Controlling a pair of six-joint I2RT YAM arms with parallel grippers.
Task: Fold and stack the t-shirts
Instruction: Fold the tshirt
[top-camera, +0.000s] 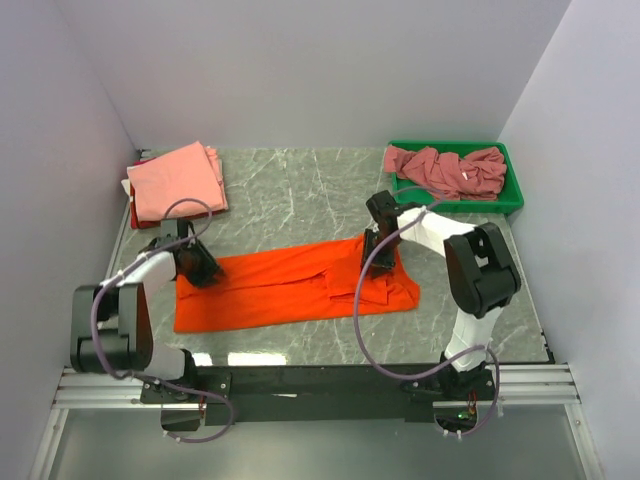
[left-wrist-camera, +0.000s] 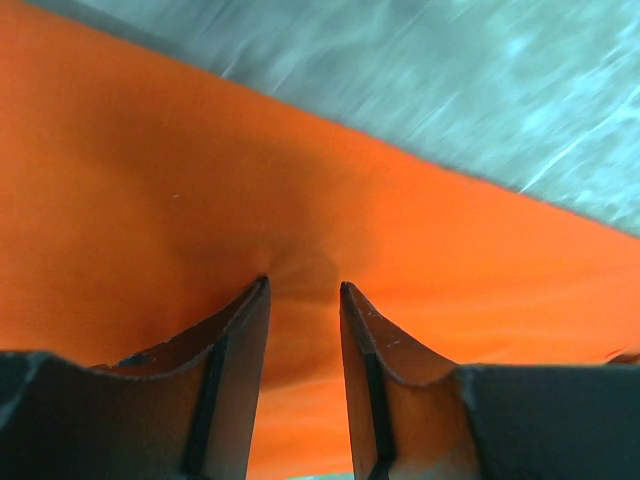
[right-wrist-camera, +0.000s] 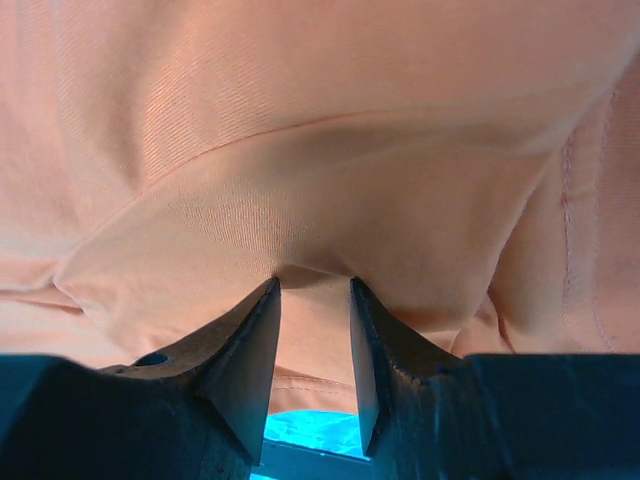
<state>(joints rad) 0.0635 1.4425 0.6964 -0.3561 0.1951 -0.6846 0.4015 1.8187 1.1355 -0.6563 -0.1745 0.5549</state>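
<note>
The left fingers are part open over the orange t-shirt on the desk. The right fingers are part open at its other end.

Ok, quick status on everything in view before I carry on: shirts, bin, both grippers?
orange t-shirt: spread out, partly folded lengthwise.
salmon-pink t-shirt: folded, at the back left.
mauve t-shirts: crumpled, unfolded, in the bin.
green bin: holding the mauve t-shirts.
left gripper: part open at the orange t-shirt's left end.
right gripper: part open over a fold near its right end.
</note>
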